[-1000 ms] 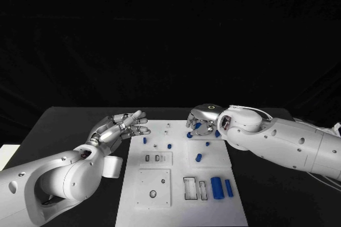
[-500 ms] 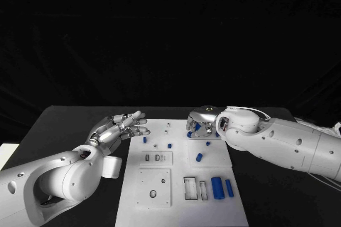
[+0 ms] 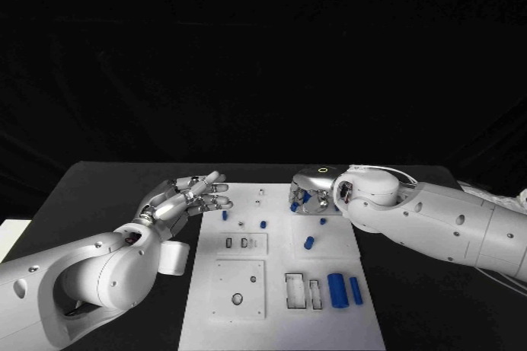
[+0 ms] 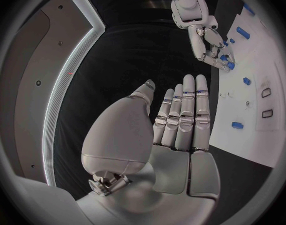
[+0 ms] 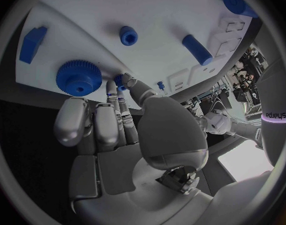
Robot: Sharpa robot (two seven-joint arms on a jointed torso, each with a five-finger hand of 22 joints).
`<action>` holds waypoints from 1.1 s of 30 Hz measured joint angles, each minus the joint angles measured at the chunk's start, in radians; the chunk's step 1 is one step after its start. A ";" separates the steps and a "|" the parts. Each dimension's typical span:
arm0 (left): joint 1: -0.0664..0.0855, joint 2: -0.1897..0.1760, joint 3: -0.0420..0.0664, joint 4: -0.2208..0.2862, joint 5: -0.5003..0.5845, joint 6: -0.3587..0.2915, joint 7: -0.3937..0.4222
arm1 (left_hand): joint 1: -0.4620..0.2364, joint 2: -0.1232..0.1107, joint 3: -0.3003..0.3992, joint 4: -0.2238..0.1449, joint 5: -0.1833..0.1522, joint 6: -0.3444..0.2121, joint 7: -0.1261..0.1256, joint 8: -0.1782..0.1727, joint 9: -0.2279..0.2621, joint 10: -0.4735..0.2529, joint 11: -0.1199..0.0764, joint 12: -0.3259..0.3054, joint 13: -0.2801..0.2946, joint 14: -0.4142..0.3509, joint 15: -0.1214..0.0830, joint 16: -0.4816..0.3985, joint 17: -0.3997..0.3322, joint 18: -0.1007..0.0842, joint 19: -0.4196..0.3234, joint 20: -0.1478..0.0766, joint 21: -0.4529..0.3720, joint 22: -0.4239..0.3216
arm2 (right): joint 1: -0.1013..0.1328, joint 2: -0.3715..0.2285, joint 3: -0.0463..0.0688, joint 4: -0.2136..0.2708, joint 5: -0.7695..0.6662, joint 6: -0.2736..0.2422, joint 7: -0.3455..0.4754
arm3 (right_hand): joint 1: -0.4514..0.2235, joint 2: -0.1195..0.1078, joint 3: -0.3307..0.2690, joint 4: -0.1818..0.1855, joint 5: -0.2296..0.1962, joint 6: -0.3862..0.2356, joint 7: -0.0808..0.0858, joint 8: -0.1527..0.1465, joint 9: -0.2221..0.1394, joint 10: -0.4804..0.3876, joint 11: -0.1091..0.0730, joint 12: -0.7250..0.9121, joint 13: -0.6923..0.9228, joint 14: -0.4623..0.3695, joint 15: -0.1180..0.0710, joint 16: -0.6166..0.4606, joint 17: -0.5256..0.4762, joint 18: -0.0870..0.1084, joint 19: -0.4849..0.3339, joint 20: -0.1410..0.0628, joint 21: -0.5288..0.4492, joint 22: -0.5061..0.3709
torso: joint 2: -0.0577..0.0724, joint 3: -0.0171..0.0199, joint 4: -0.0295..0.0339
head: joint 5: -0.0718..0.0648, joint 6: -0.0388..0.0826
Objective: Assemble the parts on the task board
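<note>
Blue gear [image 5: 79, 78] sits at the far right corner of the task board [image 3: 247, 290]. My right hand [image 5: 117, 120] is over it, fingertips beside it w/ nothing gripped, I'd say lining up a pick. Left hand [image 3: 181, 199] hovers off the board's left edge, fingers straight, empty, out of the way.

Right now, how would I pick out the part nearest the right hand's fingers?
Start at the white task board, at the edge where the right hand reaches in. Beside its fingertips lies a round blue gear. Unlike the smooth blue pegs nearby, it is toothed around its rim, with a centre hole.
</note>
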 measured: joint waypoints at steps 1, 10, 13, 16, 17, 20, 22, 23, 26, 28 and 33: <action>0.000 0.000 0.000 -0.001 0.000 0.000 0.000 | 0.000 0.000 0.000 0.000 0.000 0.000 0.000 0.000 0.000 0.000 0.000 0.000 0.000 0.000 0.000 0.000 0.000 0.000 0.000 0.000 0.000 0.000 | 0.000 0.000 0.000 0.000 0.000 0.001 0.000 | 0.000 0.000 0.002 0.002 0.000 0.002 -0.002 0.000 0.000 0.002 -0.002 0.000 0.000 0.000 0.000 0.002 0.001 0.000 0.000 0.000 0.003 0.001 | 0.000 -0.0001 0.0000 | 0.001 0.000; 0.000 0.001 0.000 -0.005 0.000 0.000 -0.004 | 0.000 0.000 0.000 0.000 0.000 0.000 0.000 0.000 0.000 0.000 0.000 -0.004 0.000 0.000 0.000 0.000 0.001 0.000 0.000 0.000 0.000 0.000 | 0.001 0.002 0.001 -0.005 -0.001 0.006 0.000 | -0.001 0.009 0.025 0.025 -0.014 0.027 -0.009 -0.001 0.005 0.023 -0.009 0.000 0.002 0.000 0.000 0.014 0.009 0.000 0.000 0.000 0.020 0.027 | 0.002 -0.0002 0.0012 | -0.001 0.001; 0.000 0.001 0.000 -0.005 0.001 0.000 -0.005 | 0.000 0.000 0.000 0.000 0.000 0.000 0.000 0.000 0.000 -0.004 0.004 -0.004 0.000 0.000 0.000 0.000 0.001 0.000 0.000 0.000 0.000 -0.001 | 0.001 0.003 0.001 -0.006 -0.001 0.004 0.000 | -0.002 0.010 0.034 0.035 -0.019 0.041 -0.013 0.004 0.005 0.039 -0.015 0.000 0.004 -0.004 -0.004 0.014 0.010 -0.008 0.000 0.000 0.035 0.043 | 0.003 -0.0009 0.0016 | -0.002 0.001; 0.000 0.001 0.000 -0.006 0.001 0.000 -0.006 | 0.000 0.000 0.000 0.000 0.000 -0.004 0.004 -0.004 0.000 -0.004 0.004 -0.004 0.000 0.000 0.000 0.000 0.003 0.000 0.000 0.000 0.000 -0.001 | 0.001 0.003 0.001 -0.006 -0.001 -0.003 0.001 | 0.001 0.012 0.044 0.044 -0.022 0.052 -0.019 0.008 0.007 0.051 -0.020 0.000 0.006 0.000 -0.007 0.019 0.013 -0.016 0.004 -0.004 0.041 0.058 | 0.003 -0.0009 0.0021 | -0.002 0.002; 0.000 0.002 0.000 -0.006 0.001 0.000 -0.006 | 0.000 0.000 0.000 0.000 0.000 -0.004 0.004 -0.004 0.000 -0.004 0.004 -0.004 0.000 0.000 0.000 0.000 0.003 0.000 0.000 0.000 0.000 -0.001 | 0.001 0.003 0.001 -0.006 -0.001 -0.006 0.002 | 0.002 0.013 0.048 0.048 -0.023 0.055 -0.019 0.008 0.009 0.056 -0.021 0.000 0.006 0.000 -0.008 0.019 0.013 -0.016 0.004 -0.004 0.043 0.060 | 0.003 -0.0009 0.0025 | -0.002 0.002; 0.000 0.002 0.000 -0.008 0.001 0.000 -0.007 | -0.001 0.001 0.000 0.000 0.000 -0.004 0.004 -0.004 0.000 -0.004 0.004 -0.004 -0.001 0.000 0.000 -0.005 0.004 0.000 0.000 0.000 0.000 -0.001 | -0.001 0.003 -0.001 -0.002 0.000 -0.022 0.004 | 0.001 0.015 0.053 0.062 -0.029 0.062 -0.019 0.008 0.012 0.057 -0.021 0.000 0.007 -0.002 -0.010 0.023 0.015 -0.016 0.001 -0.009 0.053 0.071 | 0.004 -0.0009 0.0033 | -0.001 0.005; 0.000 0.002 0.000 -0.010 0.001 0.000 -0.007 | -0.003 0.003 0.000 0.000 0.000 -0.004 0.004 -0.004 0.000 -0.004 0.004 -0.004 -0.001 0.000 0.000 -0.005 0.005 0.000 0.000 0.000 0.000 -0.001 | -0.001 0.004 -0.001 0.004 0.000 -0.040 0.005 | 0.001 0.015 0.056 0.065 -0.031 0.063 -0.020 0.008 0.013 0.060 -0.025 0.000 0.007 -0.003 -0.011 0.023 0.016 -0.016 0.004 -0.011 0.054 0.076 | 0.004 -0.0011 0.0037 | 0.000 0.006; 0.000 0.002 0.000 -0.010 0.001 0.000 -0.007 | -0.004 0.004 0.000 0.000 0.000 -0.004 0.004 -0.004 0.000 -0.004 0.004 -0.004 -0.001 0.000 0.000 -0.005 0.005 0.000 0.000 0.000 0.000 -0.001 | -0.001 0.004 -0.001 0.006 0.000 -0.049 0.005 | 0.001 0.015 0.057 0.066 -0.031 0.063 -0.020 0.008 0.013 0.060 -0.025 0.000 0.007 -0.003 -0.011 0.023 0.016 -0.016 0.004 -0.011 0.054 0.077 | 0.004 -0.0012 0.0042 | 0.002 0.007; 0.000 0.002 0.000 -0.012 0.002 0.000 -0.008 | -0.004 0.004 0.000 0.000 0.000 -0.004 0.004 -0.004 0.000 -0.004 0.004 -0.004 -0.001 0.000 0.000 -0.005 0.005 0.000 0.000 0.000 0.000 -0.001 | -0.001 0.008 0.001 0.012 0.000 -0.084 0.005 | 0.001 0.018 0.063 0.072 -0.031 0.063 -0.020 0.008 0.013 0.064 -0.021 0.000 0.007 -0.003 -0.011 0.023 0.016 -0.016 0.004 -0.011 0.058 0.079 | 0.005 -0.0015 0.0050 | 0.006 0.010; 0.000 0.002 0.000 -0.012 0.003 0.000 -0.008 | -0.004 0.004 0.000 0.000 0.000 -0.004 0.004 -0.004 0.000 -0.004 0.004 -0.004 -0.001 0.000 0.000 -0.005 0.005 0.000 0.000 0.000 0.000 -0.001 | 0.000 0.012 0.001 0.012 0.000 -0.106 0.004 | 0.001 0.018 0.063 0.072 -0.031 0.063 -0.020 0.008 0.013 0.064 -0.021 0.000 0.007 -0.003 -0.011 0.023 0.017 -0.016 0.004 -0.011 0.058 0.081 | 0.005 -0.0018 0.0055 | 0.008 0.012; 0.000 0.002 0.000 -0.011 0.005 0.000 -0.008 | -0.004 0.004 0.000 0.000 0.000 -0.004 0.004 -0.005 0.000 -0.004 0.004 -0.004 -0.001 0.000 0.000 -0.005 0.006 0.000 0.000 0.000 0.000 -0.001 | 0.002 0.027 0.003 0.004 0.000 -0.154 -0.003 | 0.001 0.018 0.072 0.087 -0.052 0.063 -0.020 0.007 0.013 0.064 -0.021 0.000 0.007 -0.004 -0.011 0.027 0.018 -0.016 0.004 -0.011 0.062 0.084 | 0.007 -0.0033 0.0066 | 0.010 0.016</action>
